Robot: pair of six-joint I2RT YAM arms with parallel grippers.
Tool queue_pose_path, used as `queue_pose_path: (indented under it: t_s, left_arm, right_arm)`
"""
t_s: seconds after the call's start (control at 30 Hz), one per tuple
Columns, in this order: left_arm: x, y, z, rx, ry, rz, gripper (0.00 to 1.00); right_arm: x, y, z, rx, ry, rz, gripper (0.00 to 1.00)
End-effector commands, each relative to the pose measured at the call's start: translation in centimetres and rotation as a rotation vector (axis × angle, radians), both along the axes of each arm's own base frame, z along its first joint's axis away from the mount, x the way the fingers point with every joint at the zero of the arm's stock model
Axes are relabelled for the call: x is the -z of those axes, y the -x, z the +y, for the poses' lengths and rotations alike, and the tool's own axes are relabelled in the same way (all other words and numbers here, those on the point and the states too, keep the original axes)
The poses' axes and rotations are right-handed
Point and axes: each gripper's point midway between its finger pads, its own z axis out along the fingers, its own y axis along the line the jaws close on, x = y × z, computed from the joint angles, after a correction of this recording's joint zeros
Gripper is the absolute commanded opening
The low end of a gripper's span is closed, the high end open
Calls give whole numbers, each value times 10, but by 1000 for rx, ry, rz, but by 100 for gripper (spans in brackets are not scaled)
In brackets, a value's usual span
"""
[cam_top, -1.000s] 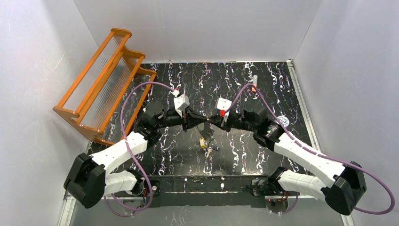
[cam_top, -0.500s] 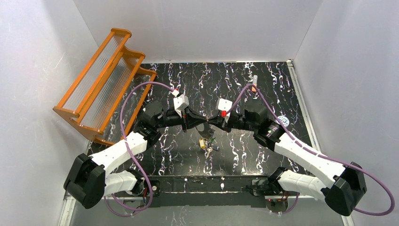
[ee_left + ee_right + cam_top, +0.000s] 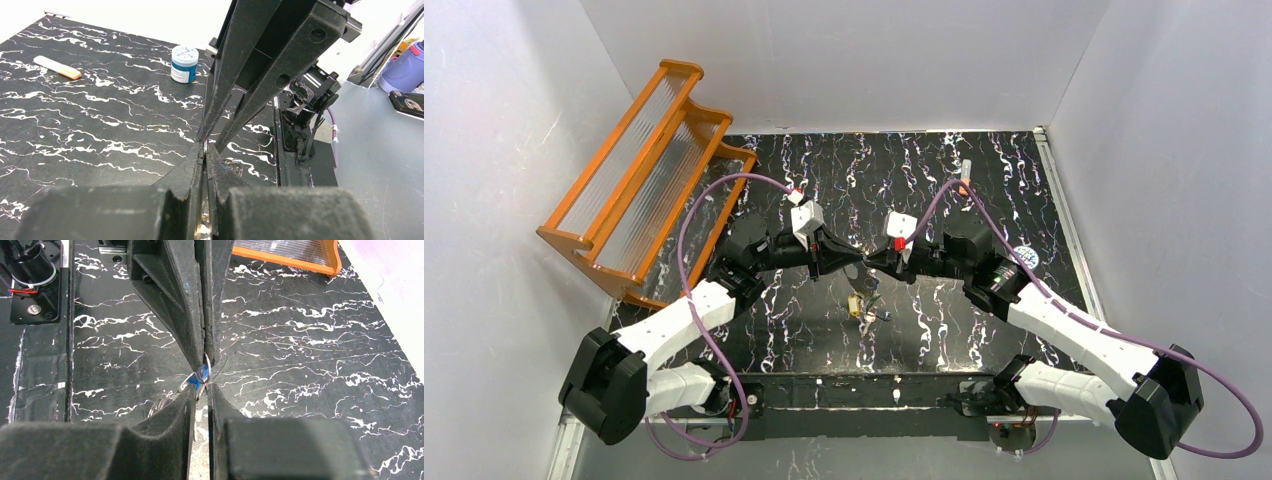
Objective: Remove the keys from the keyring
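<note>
Left jaws clamped shut on the keyring (image 3: 207, 361), thin, stiff, slippery wire; right jaws meet them tip to tip, nearly closed, seemingly pinching 1 blue key (image 3: 201, 374); remaining keys (image 3: 862, 306) dangle light and loose below both; grip heads, not blades.

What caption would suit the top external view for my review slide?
Tip to tip above the marbled table, left gripper and right gripper meet, keys dangling at their tips.
</note>
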Motion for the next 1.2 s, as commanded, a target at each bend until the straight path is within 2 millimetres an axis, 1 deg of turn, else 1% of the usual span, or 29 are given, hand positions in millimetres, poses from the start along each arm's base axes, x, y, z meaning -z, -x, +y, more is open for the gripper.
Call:
queue_pose_path:
  t_s: [0.0, 0.07, 0.27, 0.37, 0.5, 0.67, 0.77, 0.9, 0.93, 1.03, 1.17]
  left_arm:
    - [-33, 5, 3, 29, 55, -88, 0]
    - [-33, 6, 4, 32, 53, -88, 0]
    - [-35, 5, 3, 30, 54, -76, 0]
    - [-38, -3, 4, -18, 66, -54, 0]
    - [-44, -22, 9, -152, 106, 12, 0]
    - [-43, -41, 16, -315, 171, 111, 0]
    - [-40, -50, 20, -392, 216, 170, 0]
    - [-37, -55, 17, -441, 273, 249, 0]
    - [-39, -57, 18, -460, 307, 272, 0]
    - [-37, -60, 19, -510, 367, 340, 0]
    - [-29, -63, 24, -595, 404, 383, 0]
  right_arm:
    - [-6, 3, 0, -18, -12, -14, 23]
    - [-6, 3, 0, -18, -13, -14, 21]
    - [-10, 2, 1, -15, -26, -17, 1]
    - [-9, 0, 1, -1, -34, -16, 1]
    - [-11, -1, 2, 10, -64, -6, 1]
    - [-15, -7, 3, 72, -115, -45, 1]
    - [-12, -9, 6, 113, -122, -76, 1]
    - [-10, -10, 16, 145, -129, -113, 1]
    - [-8, -7, 21, 145, -127, -124, 1]
    - [-5, -11, 28, 190, -127, -171, 1]
    - [-2, -18, 32, 255, -121, -225, 1]
